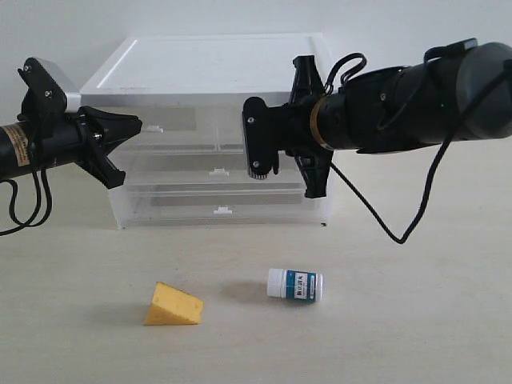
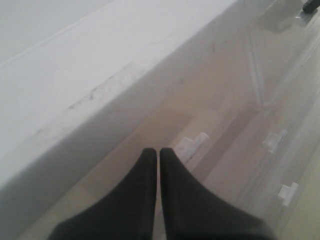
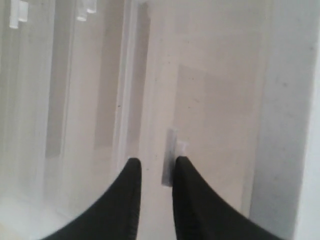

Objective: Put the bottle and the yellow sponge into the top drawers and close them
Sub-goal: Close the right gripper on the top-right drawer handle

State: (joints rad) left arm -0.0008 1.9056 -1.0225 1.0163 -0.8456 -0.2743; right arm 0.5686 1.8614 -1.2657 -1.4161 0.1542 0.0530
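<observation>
bottle (image 1: 295, 285): wht w/ teal label

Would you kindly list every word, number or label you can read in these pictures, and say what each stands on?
On the bottle: a teal and white label with dark print, too blurred to read.
On the left arm: a yellow sticker, print too small to read.
On the cabinet and sponge: no text visible.
Nothing can be quoted.
</observation>
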